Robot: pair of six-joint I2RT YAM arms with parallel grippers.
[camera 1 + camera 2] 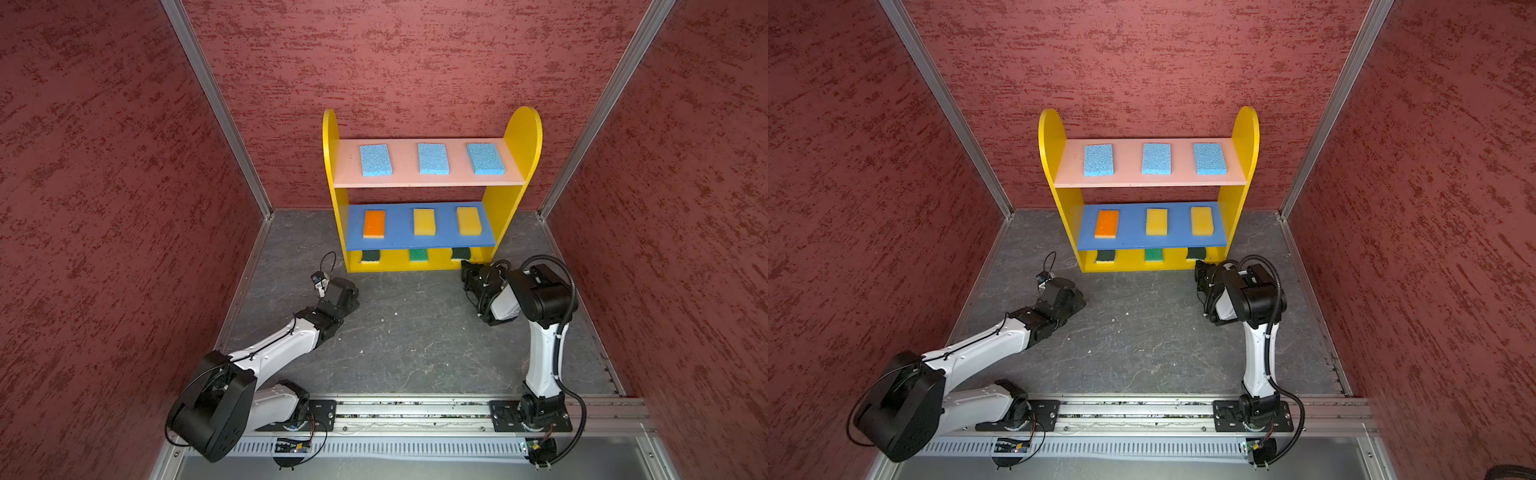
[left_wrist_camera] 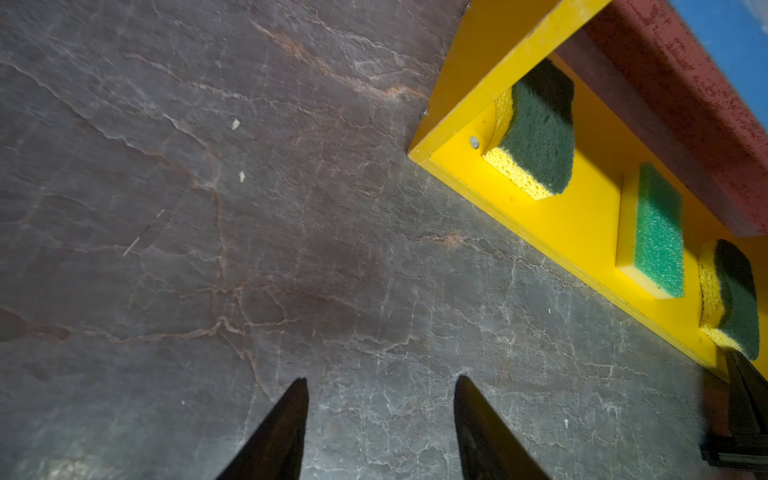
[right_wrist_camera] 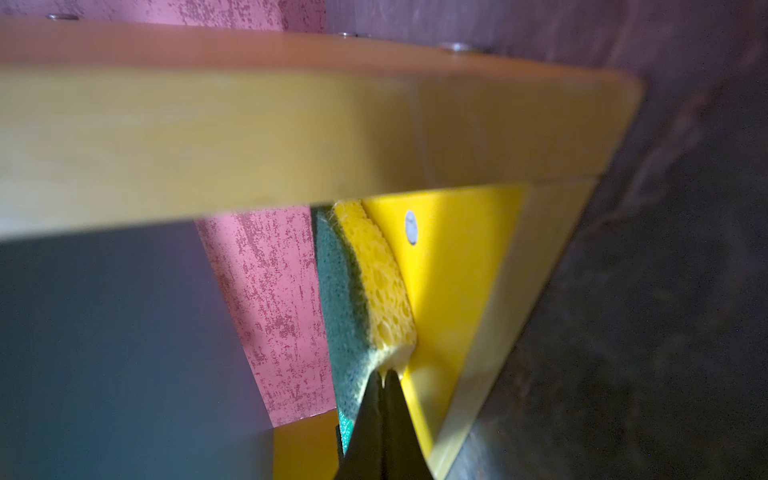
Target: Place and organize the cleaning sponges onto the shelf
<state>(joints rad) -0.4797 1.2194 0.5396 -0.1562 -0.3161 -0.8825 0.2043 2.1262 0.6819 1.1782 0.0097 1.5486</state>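
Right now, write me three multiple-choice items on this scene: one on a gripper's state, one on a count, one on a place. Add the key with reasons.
1. The right gripper is:
A. open, holding nothing
B. shut on the dark green sponge at the right end of the yellow bottom level
C. out of every view

2. How many light blue sponges lie on the pink upper board?
A. two
B. three
C. five

3. The orange-topped sponge lies on:
A. the pink upper board
B. the yellow bottom level
C. the blue middle board

Key:
1 B, its jaws meet on the sponge's yellow edge in the right wrist view.
2 B, three lie side by side in both top views.
3 C, it lies at that board's left end in both top views.
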